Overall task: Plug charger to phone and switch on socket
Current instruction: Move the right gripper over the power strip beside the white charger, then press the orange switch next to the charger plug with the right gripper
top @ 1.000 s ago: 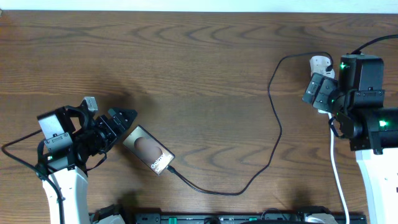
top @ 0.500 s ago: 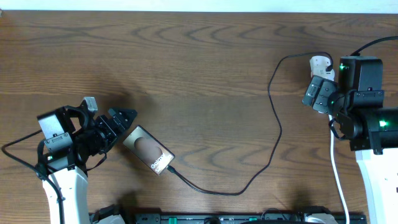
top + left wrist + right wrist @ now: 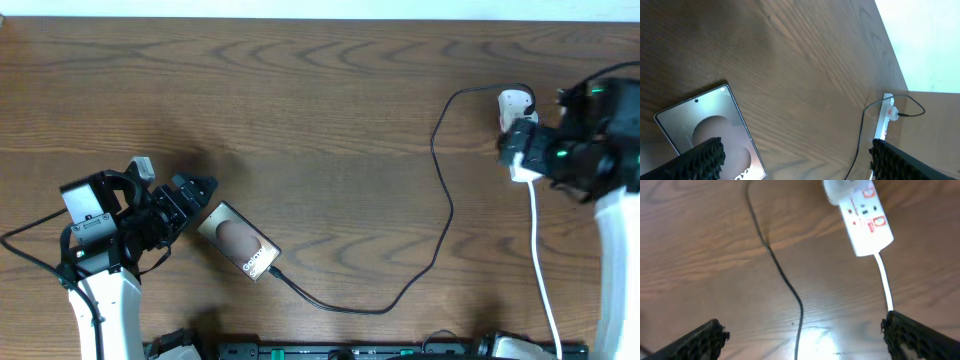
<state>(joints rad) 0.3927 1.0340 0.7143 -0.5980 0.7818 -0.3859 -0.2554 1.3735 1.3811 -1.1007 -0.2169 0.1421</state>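
The phone (image 3: 238, 241) lies flat at the lower left, and it also shows in the left wrist view (image 3: 710, 131). The charger's black cable (image 3: 446, 215) runs from the phone's lower-right end, where its tip touches, in a loop up to the white plug head (image 3: 514, 99) sitting in the socket. The socket (image 3: 866, 221), white with red switches, is mostly hidden under my right arm in the overhead view. My left gripper (image 3: 196, 194) is open just off the phone's upper-left end. My right gripper (image 3: 527, 150) is open and empty above the socket.
The socket's thick white cord (image 3: 541, 262) runs down toward the front edge on the right. A black rail (image 3: 350, 351) lies along the front edge. The socket also shows far off in the left wrist view (image 3: 885, 118).
My right arm has swung and shifted right, blurred now, its gripper still over the socket. The left arm, phone and cable have not moved.
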